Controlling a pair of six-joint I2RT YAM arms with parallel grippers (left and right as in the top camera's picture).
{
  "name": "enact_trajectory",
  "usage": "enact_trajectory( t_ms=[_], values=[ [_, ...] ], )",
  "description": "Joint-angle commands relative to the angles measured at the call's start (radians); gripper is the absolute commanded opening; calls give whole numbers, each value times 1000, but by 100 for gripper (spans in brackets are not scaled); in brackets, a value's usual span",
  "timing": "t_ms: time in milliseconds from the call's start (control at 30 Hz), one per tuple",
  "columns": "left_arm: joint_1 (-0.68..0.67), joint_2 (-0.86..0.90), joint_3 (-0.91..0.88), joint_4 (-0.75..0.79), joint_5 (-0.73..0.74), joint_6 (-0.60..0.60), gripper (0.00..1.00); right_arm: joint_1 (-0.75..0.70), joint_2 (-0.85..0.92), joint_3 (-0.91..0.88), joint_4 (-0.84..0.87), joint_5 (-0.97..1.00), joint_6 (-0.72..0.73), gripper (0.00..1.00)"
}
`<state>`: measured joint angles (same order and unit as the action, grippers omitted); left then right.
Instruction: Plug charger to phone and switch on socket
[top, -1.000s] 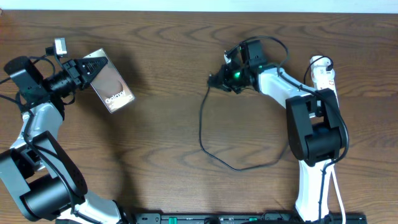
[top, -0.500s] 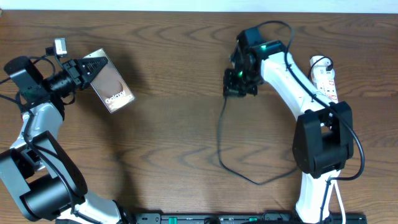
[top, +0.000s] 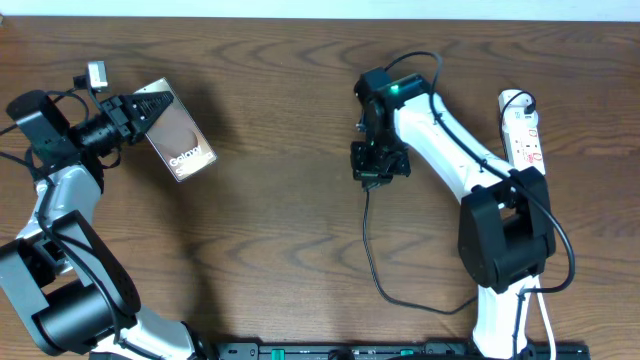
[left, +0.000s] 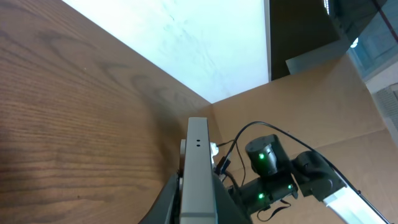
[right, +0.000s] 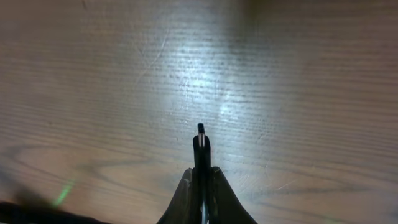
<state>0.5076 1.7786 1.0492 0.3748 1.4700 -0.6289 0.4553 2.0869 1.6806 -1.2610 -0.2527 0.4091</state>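
The phone (top: 180, 138) is a glossy brown-grey slab with white "Galaxy" lettering, held up off the table at the far left by my left gripper (top: 128, 113), which is shut on its end. In the left wrist view the phone (left: 198, 168) shows edge-on between the fingers. My right gripper (top: 372, 172) is shut on the charger connector (right: 201, 146), whose tip pokes out past the fingers above the wood. The charger cable (top: 372, 262) trails from it toward the front edge. The white socket (top: 524, 130) with red markings lies at the far right.
The right arm's white links (top: 450, 130) cross between the gripper and the socket. A small silver-white camera is mounted at the left arm's wrist. The table's back edge (top: 320, 16) runs along the top.
My right gripper has swung with the charger connector from pointing left at the back to a spot nearer the table's middle, and the cable loop has straightened. The left arm and phone have not moved.
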Motion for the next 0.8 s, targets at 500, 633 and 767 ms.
enact_trajectory(
  t_ms=[500, 633, 767],
  values=[
    [-1, 5, 0, 9, 48, -8, 8, 11, 10, -208, 45, -23, 28, 1],
    [-1, 5, 0, 9, 48, -8, 8, 11, 10, -233, 58, -23, 39, 1],
    [-1, 5, 0, 8, 48, -8, 8, 11, 10, -256, 72, -23, 40, 1]
  ],
)
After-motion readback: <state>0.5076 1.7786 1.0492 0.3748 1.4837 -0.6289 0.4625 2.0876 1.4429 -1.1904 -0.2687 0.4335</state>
